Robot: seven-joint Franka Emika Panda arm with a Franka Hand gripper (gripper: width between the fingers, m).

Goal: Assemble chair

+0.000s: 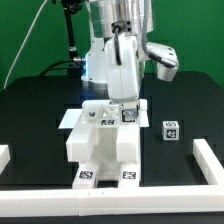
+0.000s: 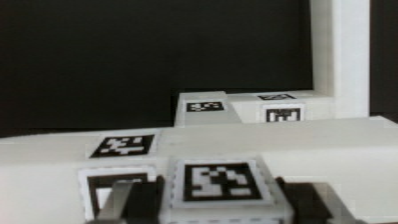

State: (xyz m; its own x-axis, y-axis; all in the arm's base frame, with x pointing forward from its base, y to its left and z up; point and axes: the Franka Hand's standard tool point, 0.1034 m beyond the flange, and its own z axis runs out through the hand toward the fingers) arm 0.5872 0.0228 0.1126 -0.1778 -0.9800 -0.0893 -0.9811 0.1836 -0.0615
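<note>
I see the claw clamped on a tagged white block atop the chair.

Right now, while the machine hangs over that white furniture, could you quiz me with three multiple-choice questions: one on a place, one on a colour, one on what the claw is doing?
1. Where is the small loose block?
A. On top of the chair
B. On the table, at the exterior view's right of the chair
C. In the claw

2. What colour is the table?
A. Black
B. Red
C. Yellow

3. The claw is:
A. Wide open in mid-air
B. Out of sight
C. Closed on a tagged white piece of the chair

Answers:
1. B, it sits alone beside the chair.
2. A, the surface is dark all round.
3. C, the wrist view shows fingers on either side of the piece.
</note>
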